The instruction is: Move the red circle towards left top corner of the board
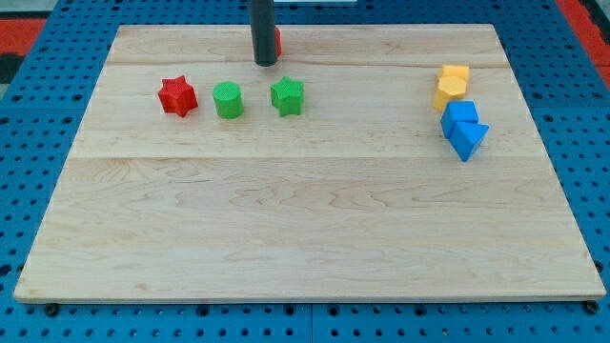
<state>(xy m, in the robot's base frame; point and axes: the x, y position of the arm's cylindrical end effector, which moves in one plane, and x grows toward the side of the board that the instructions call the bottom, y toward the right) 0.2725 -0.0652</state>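
The red circle (277, 41) sits near the board's top edge, left of centre, mostly hidden behind my dark rod; only a red sliver shows at the rod's right side. My tip (265, 63) rests on the board just in front of and slightly left of the red circle, touching or nearly touching it. The wooden board (305, 219) fills the view, and its top left corner (120, 29) lies well to the left of the circle.
A red star (177, 96), a green circle (228, 99) and a green star (287, 96) stand in a row below my tip. At the right are two yellow blocks (452, 84) and two blue blocks (463, 128). A blue pegboard (38, 114) surrounds the board.
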